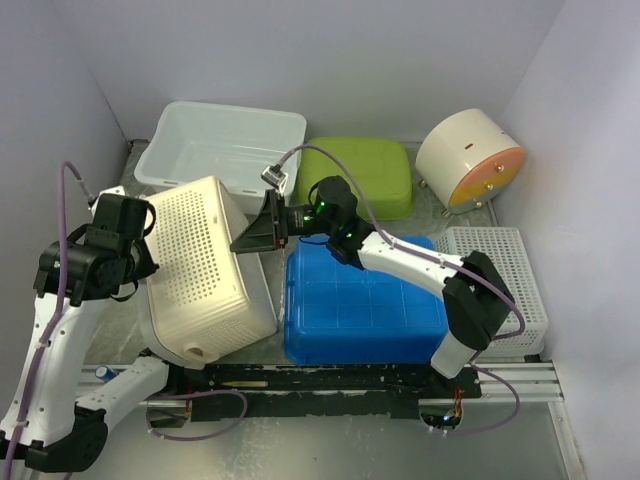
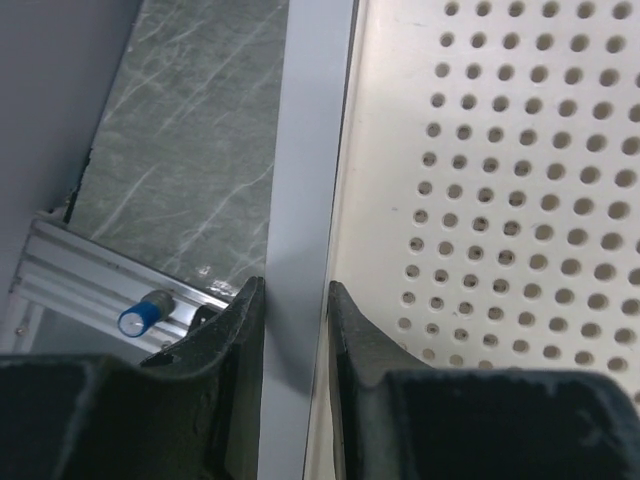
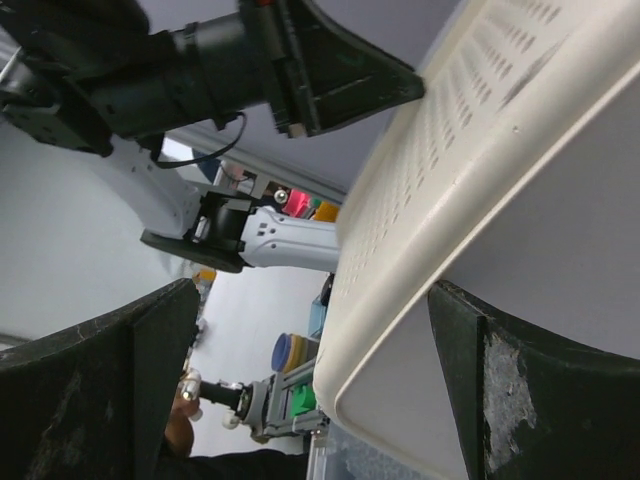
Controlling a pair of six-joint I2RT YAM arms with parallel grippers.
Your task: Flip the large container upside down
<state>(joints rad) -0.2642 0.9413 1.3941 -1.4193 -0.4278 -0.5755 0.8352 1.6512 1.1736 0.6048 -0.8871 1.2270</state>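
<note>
**Perforated tub mid-tip, 1 pinch holding**

The large container (image 1: 205, 265) is sitting tilted on its side at table left, just beside the blue bin (image 1: 365, 305). The left gripper (image 2: 297, 290) is pinching its rim, jaws nearly closed on the wall. The right gripper (image 1: 258, 230) is gaping wide around the far rim, gripping nothing. Risk: the thin 1-point pinch slipping, so the tub is falling upright or onto the bin.

Both arms I'm driving have white link shells (image 1: 405, 262) with black joint housings (image 1: 470, 300). A purple cable (image 1: 66, 200) runs back from behind the left end effector (image 2: 295, 290). A paler cable (image 1: 350, 165) with a small silver connector (image 1: 272, 175) sits behind the right end effector (image 1: 255, 228). Green lights (image 1: 322, 208) glow on the black wrist just behind it. The left fingers (image 2: 235, 340) are matte black and tapered. The right fingers (image 3: 530, 400) are broad and black, and one is scuffed pale near its inner edge.
</note>
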